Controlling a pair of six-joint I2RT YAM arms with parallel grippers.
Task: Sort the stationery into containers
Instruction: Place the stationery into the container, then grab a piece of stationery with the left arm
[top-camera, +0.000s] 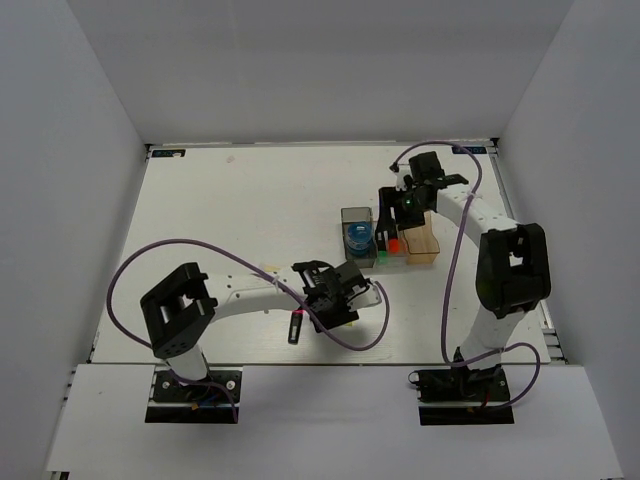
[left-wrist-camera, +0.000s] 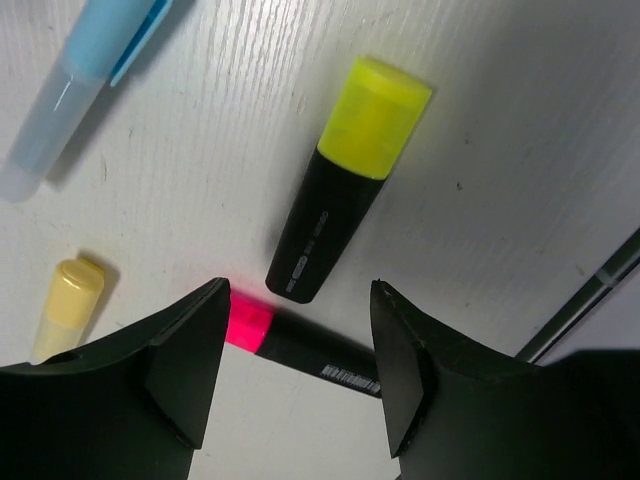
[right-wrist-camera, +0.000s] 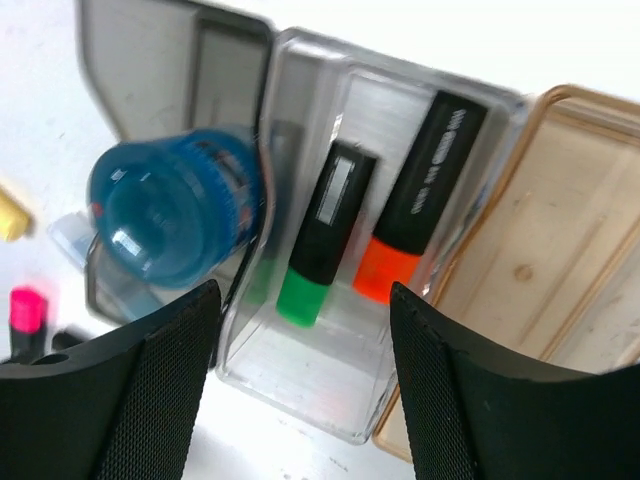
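Note:
My right gripper (top-camera: 405, 205) (right-wrist-camera: 302, 295) hangs open and empty over the clear bin (top-camera: 388, 248) (right-wrist-camera: 300, 400). Inside that bin lie a green-capped highlighter (right-wrist-camera: 320, 250) and an orange-capped highlighter (right-wrist-camera: 410, 210). The blue roll (top-camera: 357, 237) (right-wrist-camera: 175, 215) sits in the dark grey bin (right-wrist-camera: 150, 70). The tan bin (top-camera: 422, 245) (right-wrist-camera: 540, 230) shows nothing inside. My left gripper (top-camera: 335, 297) (left-wrist-camera: 297, 290) is open just above the table. A pink-capped highlighter (top-camera: 296, 325) (left-wrist-camera: 300, 345) lies on the table across its gap, and a yellow-capped highlighter (left-wrist-camera: 340, 180) lies just ahead.
A light blue stick (left-wrist-camera: 85, 75) and a pale yellow stick (left-wrist-camera: 65, 305) lie on the table left of the left fingers. A purple cable (top-camera: 365, 335) loops above the table beside the left gripper. White walls enclose the table on three sides.

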